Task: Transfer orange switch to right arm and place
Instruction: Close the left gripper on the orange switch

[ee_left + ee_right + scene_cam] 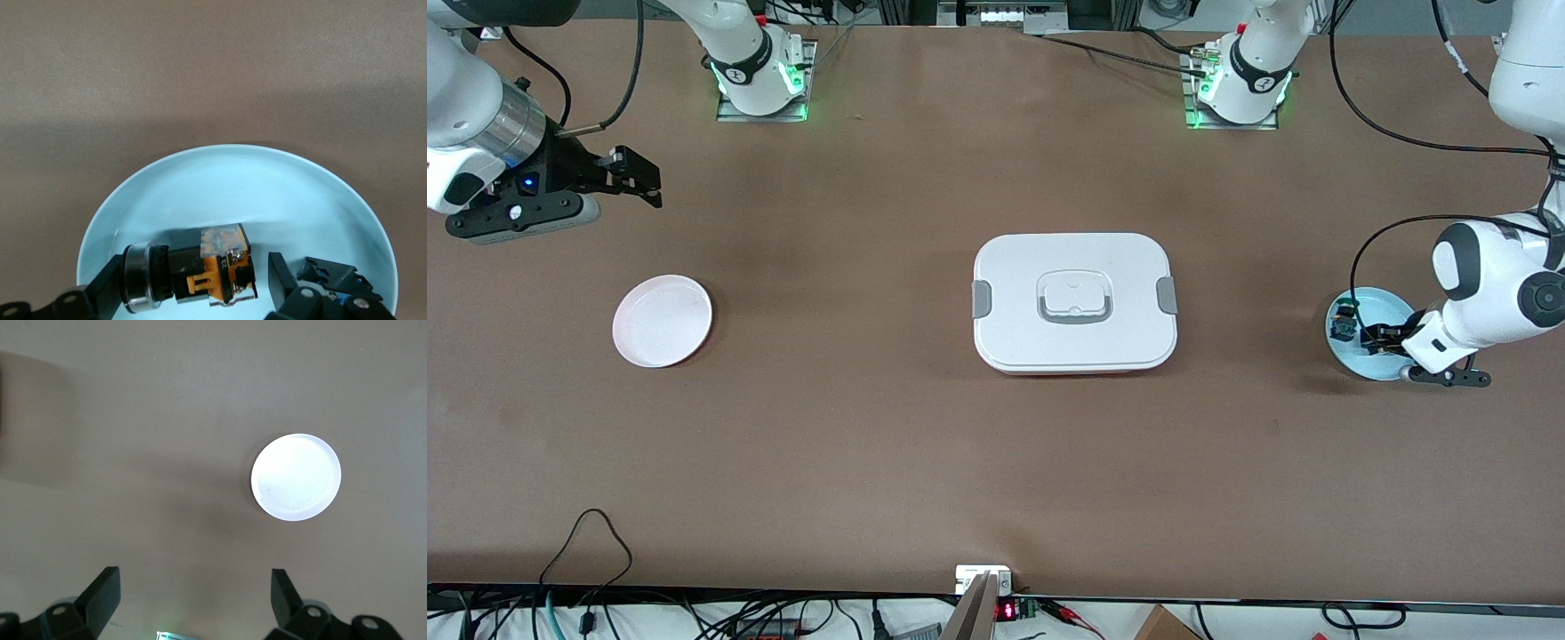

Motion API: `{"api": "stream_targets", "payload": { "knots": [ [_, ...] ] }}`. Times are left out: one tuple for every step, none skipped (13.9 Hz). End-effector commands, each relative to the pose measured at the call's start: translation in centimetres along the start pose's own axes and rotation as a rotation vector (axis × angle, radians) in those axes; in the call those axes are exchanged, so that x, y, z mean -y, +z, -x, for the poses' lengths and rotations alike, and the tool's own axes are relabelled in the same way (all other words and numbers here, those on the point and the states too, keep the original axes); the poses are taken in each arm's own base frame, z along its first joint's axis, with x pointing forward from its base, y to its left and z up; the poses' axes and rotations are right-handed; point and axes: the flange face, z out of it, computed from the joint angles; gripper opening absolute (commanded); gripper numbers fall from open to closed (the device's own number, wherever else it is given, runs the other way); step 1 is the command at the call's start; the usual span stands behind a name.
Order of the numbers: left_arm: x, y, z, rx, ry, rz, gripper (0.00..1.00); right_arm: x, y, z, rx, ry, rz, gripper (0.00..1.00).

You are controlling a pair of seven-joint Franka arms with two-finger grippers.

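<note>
**Stock of the table, pickup stage**

Lower edge of the front view: table lip with cables below it and a wide bare band of brown table (996, 498) above, offering free room.

Item 1. Pale blue plate (1343, 351), right of frame, toward the left arm's end. Holds the orange switch (217, 267), lying on its side, and a black-and-teal component (333, 277) just beside it.

Item 2. Left gripper (1378, 338), down in the blue plate. In the left wrist view its fingers stand either side of the switch; one touches the silver-ringed end, the other shows a narrow gap at the orange end. Fingers spread around the switch, not visibly pinching it.

Item 3. White lidded box (1074, 302), mid-frame, grey clips at both ends, lid on.

Item 4. White plate (663, 320), left of frame, toward the right arm's end. Nothing on it.

Item 5. Right gripper (618, 182), upper left of frame, waiting in the air over bare table near the white plate, fingers wide apart and holding nothing.

Progress, as judged: early. Switch not lifted; grasp, handover to the right arm and placing all remain, the white plate being the likely destination.

Clearances: the teal component sits close to one finger and could be nudged. The plate rim is low. The box sits in the direct line between the arms; open table lies above and below it in frame.
</note>
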Motion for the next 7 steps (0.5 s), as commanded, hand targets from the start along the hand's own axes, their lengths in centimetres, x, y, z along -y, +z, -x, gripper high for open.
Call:
{"api": "stream_targets", "payload": {
  "knots": [
    [-0.2, -0.8, 0.7, -0.011, 0.002, -0.008, 0.61, 0.0, -0.2, -0.3, -0.001, 0.009, -0.008, 1.0],
    [-0.1, -0.9, 0.7, -0.009, 0.004, -0.009, 0.51, 0.0, -0.2, -0.3, -0.001, 0.007, -0.008, 1.0],
    [-0.1, -1.1, 0.7, -0.008, 0.008, -0.01, 0.44, 0.0, -0.1, -0.2, 0.0, 0.006, -0.006, 1.0],
    [0.0, -1.8, 0.7, -0.014, 0.007, -0.015, 0.41, -0.1, -0.1, -0.2, 0.002, 0.007, -0.007, 1.0],
    [-0.3, -3.1, 0.5, -0.006, 0.016, -0.022, 0.4, -0.2, -0.1, -0.2, 0.005, 0.016, -0.009, 1.0],
    [-0.3, -4.2, -0.1, 0.016, 0.041, -0.03, 0.4, -0.1, -0.1, -0.2, 0.003, 0.019, -0.01, 1.0],
    [-0.7, -5.0, -0.6, 0.041, 0.067, -0.029, 0.4, -0.1, 0.1, -0.3, 0.008, 0.019, -0.009, 1.0]
  ]
}}
